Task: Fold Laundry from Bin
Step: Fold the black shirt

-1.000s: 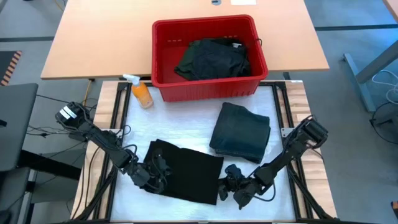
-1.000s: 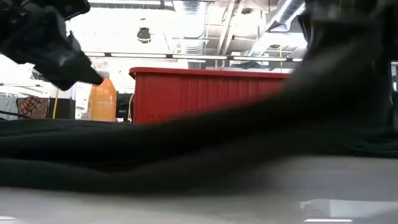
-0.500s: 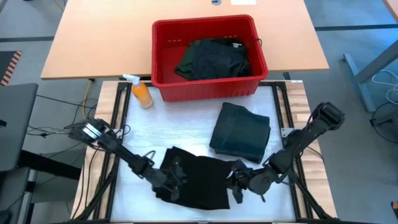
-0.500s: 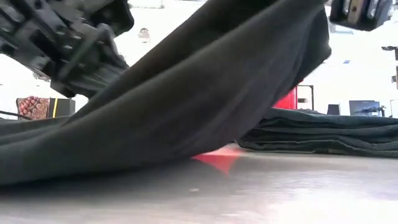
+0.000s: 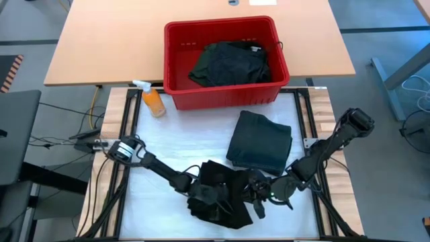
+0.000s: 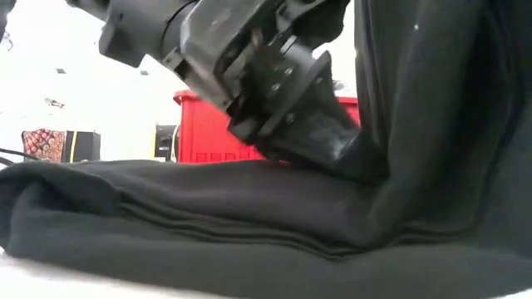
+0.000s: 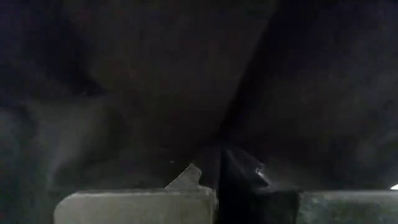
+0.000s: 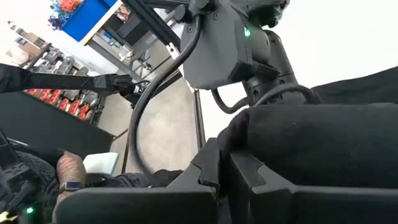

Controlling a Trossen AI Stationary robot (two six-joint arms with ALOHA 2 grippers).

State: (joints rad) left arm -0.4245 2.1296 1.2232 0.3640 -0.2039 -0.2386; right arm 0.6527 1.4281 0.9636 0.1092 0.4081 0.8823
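Observation:
A black garment [image 5: 225, 202] lies bunched at the table's near middle, between my two grippers. My left gripper [image 5: 209, 195] comes at it from the left and is shut on it. My right gripper [image 5: 259, 191] comes from the right and is shut on its right side, held above the table. In the low view the cloth [image 6: 432, 124] hangs steeply on the right, and its lower layers [image 6: 166, 208] lie on the table. The red bin [image 5: 222, 94] stands at the far middle with more dark laundry [image 5: 232, 64] inside. A folded dark green garment [image 5: 260, 141] lies flat right of centre. My left gripper pinches a fold of the black cloth [image 7: 227, 165] between its shut fingers, slanting down from the table's left. In the low view its fingers [image 6: 320, 137] run into the hanging cloth; layers below lie on the table. My right gripper has the black cloth's right edge [image 8: 273, 134] at its shut fingers [image 8: 214, 168], coming from the table's right. The cloth drapes over the fingers and hides the place of contact. It holds that part above the table.
An orange spray bottle [image 5: 153, 99] stands at the bin's left near corner. The bin rests on a wooden table [image 5: 101, 47] beyond the white work surface [image 5: 168, 144], which shows bare on the left and middle.
My left gripper has swept toward the table's right and slightly down, dragging the black garment's left side over toward the right gripper. My right gripper has risen with the right edge. The garment, flat before, is now folded over and bunched between them.

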